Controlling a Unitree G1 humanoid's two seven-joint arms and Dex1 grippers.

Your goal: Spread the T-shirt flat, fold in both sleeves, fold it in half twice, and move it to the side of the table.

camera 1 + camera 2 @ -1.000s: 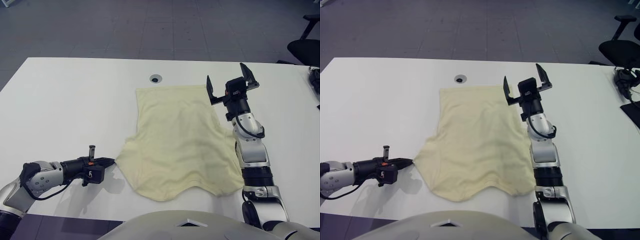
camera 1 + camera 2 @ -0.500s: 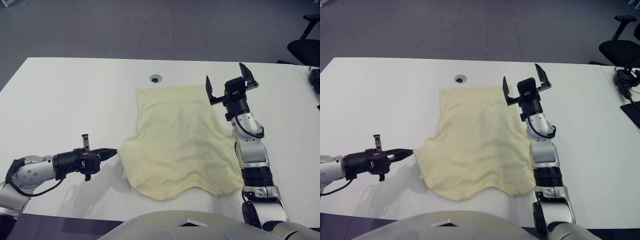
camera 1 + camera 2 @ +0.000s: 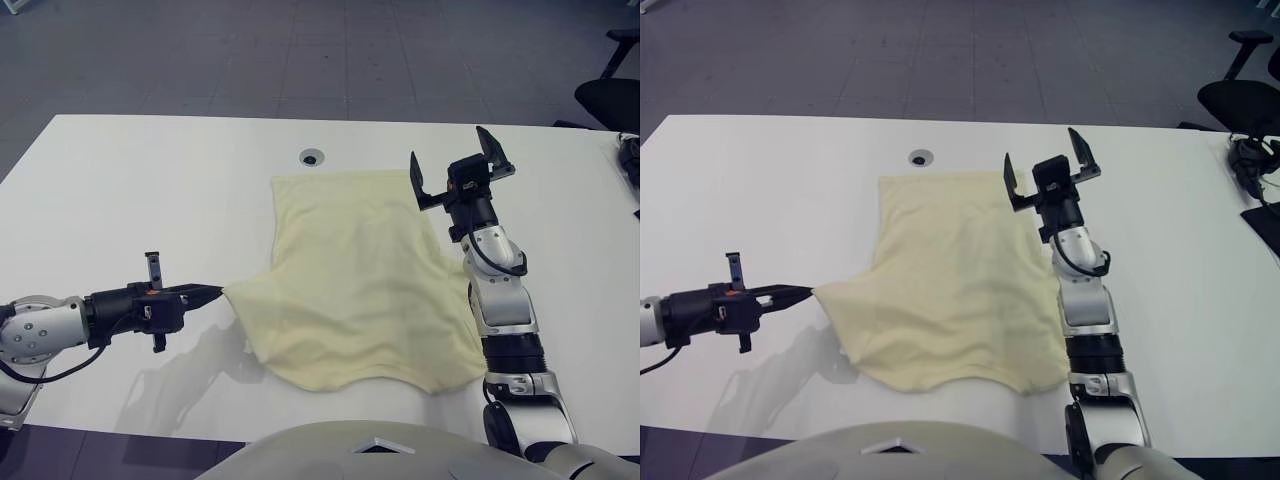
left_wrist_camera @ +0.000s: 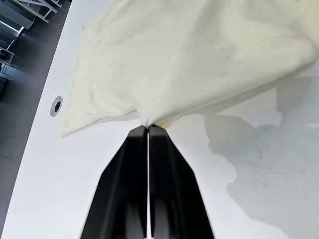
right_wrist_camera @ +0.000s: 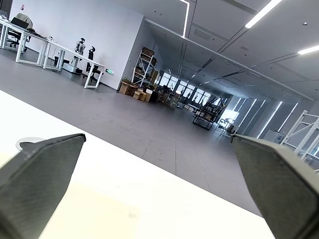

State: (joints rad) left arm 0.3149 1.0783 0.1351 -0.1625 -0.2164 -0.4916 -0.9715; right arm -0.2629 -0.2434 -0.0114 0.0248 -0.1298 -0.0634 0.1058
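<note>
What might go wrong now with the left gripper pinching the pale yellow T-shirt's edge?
The left gripper grips only a small tip of the pale yellow fabric T-shirt, so it may slip free. The right gripper hangs open above the shirt, pinning nothing, so a sideways pull might drag the shirt rather than spread it.

Both arms: silver-grey shells with black joint bands.

Left arm [image 3: 45,335]: rounded silver housing and a black wrist section with an orange mark. Small grey bracket [image 3: 153,268] on top, and a thin black cable [image 3: 60,375] loops underneath. Left gripper [image 3: 216,291]: glossy black fingers [image 4: 169,169], long wedges tapering to thin tips.

Right arm [image 3: 505,310]: stacked silver segments with a black collar partway along. Black wrist cable [image 3: 497,272] loops alongside. Right gripper [image 3: 447,143]: black body with a small orange-red spot, and matte dark grey fingers [image 5: 40,169] with angled tips.
</note>
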